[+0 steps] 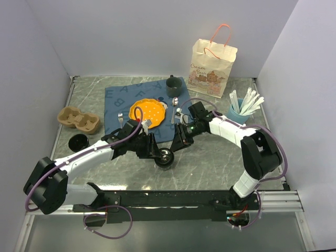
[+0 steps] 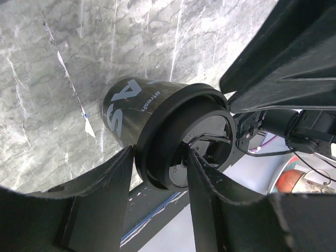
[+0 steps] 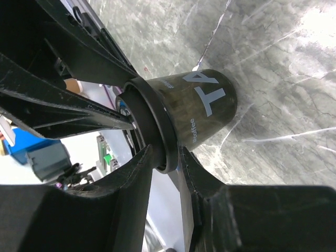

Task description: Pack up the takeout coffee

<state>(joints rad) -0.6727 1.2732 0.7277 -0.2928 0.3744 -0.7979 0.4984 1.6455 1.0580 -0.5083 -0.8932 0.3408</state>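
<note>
Black, white-lettered coffee cup [image 1: 166,158] sits lidded on the grey marble table [image 1: 220,163], front centre. I see my left gripper [image 2: 161,155] clamped across its lid [image 2: 202,136], right gripper [image 3: 164,153] pinching the rim (both only partly closed). Pale walls [image 1: 131,37] surround it.

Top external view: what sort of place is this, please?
Probably a lab cell staged as a café: plain white walls, grey marble-patterned table, printed paper carrier bag, brown cardboard cup tray.

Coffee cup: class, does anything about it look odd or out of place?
Yes. The coffee cup sits on the table, apart from the cup carrier, with the left gripper and right gripper both pinching its lid rim at once.
</note>
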